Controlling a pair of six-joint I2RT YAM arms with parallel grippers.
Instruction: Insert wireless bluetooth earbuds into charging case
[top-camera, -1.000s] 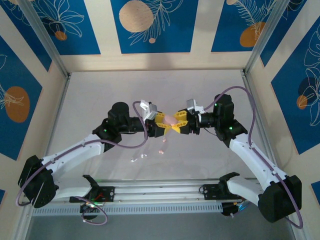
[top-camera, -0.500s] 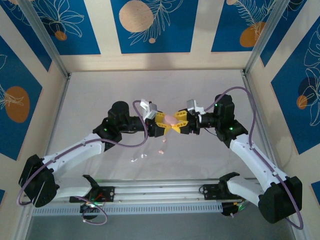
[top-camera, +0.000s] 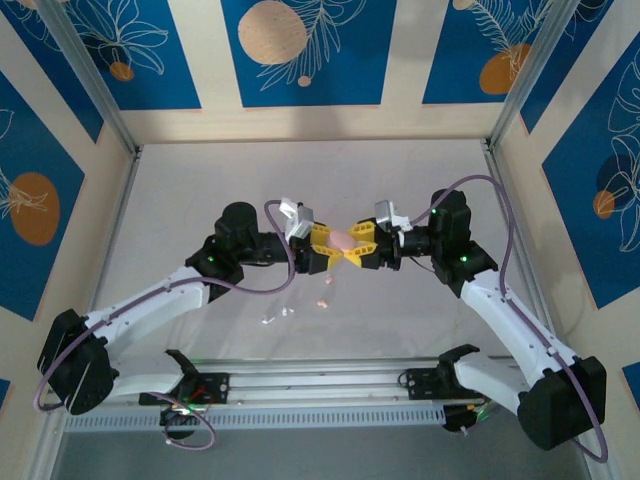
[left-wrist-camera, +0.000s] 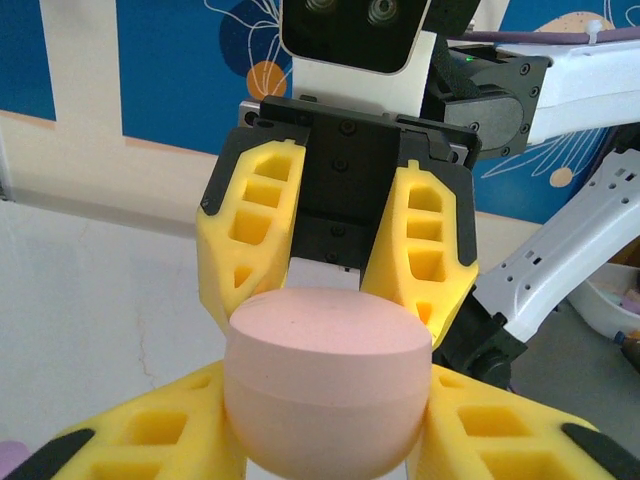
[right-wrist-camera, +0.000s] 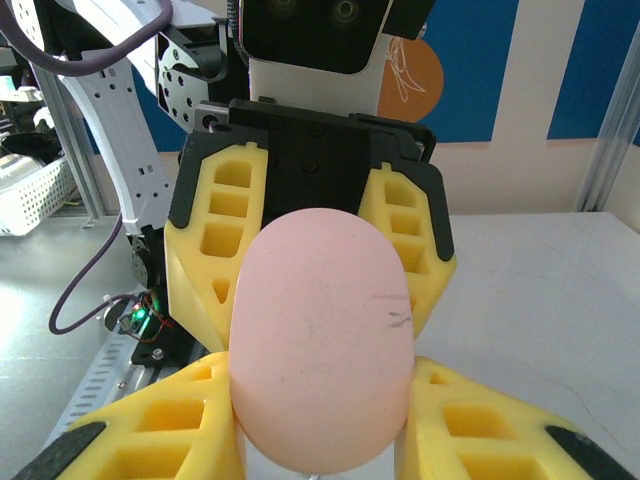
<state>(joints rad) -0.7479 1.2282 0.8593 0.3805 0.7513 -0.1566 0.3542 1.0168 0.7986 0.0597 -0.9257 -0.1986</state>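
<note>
Left gripper (left-wrist-camera: 325, 440) on pink case (right-wrist-camera: 320, 340), apparently lengthwise left-right

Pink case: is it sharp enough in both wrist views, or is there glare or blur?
Left wrist: pink case sharp, evenly lit, seam readable, no glare. Right wrist: sharp too, faint dark scuffs visible. Top external: case tiny, earbuds mere specks.

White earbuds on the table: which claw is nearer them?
Left. The left claw hangs beyond and right of the white earbuds; the right claw is farther right. Both grip the pink case.
</note>
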